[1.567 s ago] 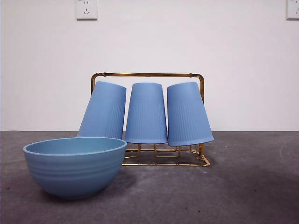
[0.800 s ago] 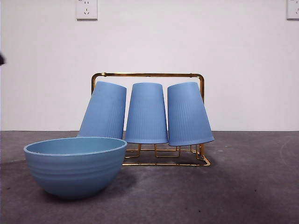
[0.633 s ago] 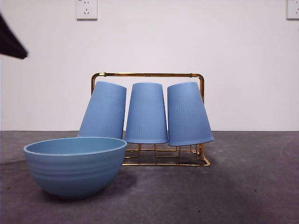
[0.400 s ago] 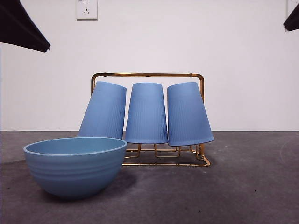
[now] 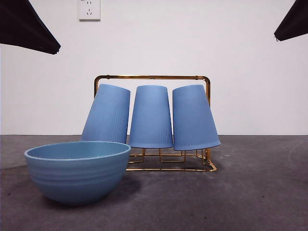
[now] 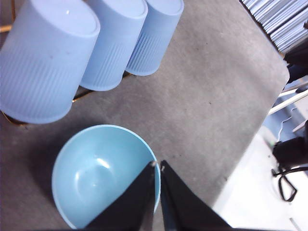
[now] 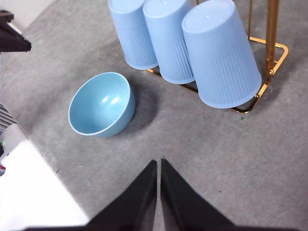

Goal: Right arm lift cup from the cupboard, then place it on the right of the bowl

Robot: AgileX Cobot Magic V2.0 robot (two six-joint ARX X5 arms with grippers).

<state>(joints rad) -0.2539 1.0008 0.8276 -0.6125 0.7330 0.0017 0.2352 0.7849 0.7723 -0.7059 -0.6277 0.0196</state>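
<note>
Three light-blue ribbed cups stand upside down on the gold wire cupboard [image 5: 152, 77]: the left one [image 5: 107, 114] leans, then the middle [image 5: 151, 117] and the right [image 5: 193, 118]. The blue bowl [image 5: 77, 171] sits in front of the cupboard's left end. My right gripper [image 7: 158, 162] is shut and empty, high above the table and well back from the nearest cup [image 7: 221, 57]. It shows as a black tip [image 5: 279, 34] at the front view's top right. My left gripper [image 6: 157, 166] is shut and empty above the bowl's rim [image 6: 154, 187]. It shows at the top left [image 5: 54, 47].
The grey table [image 5: 250, 192] stretches open to the right of the bowl and in front of the cupboard. A white wall with sockets [image 5: 89, 9] stands behind. The table's edge [image 7: 29, 144] and white floor show beside the bowl in the right wrist view.
Two black gripper tips have come into the front view, first at the top left, then at the top right, both moving inward. The cups, cupboard and bowl have not moved.
</note>
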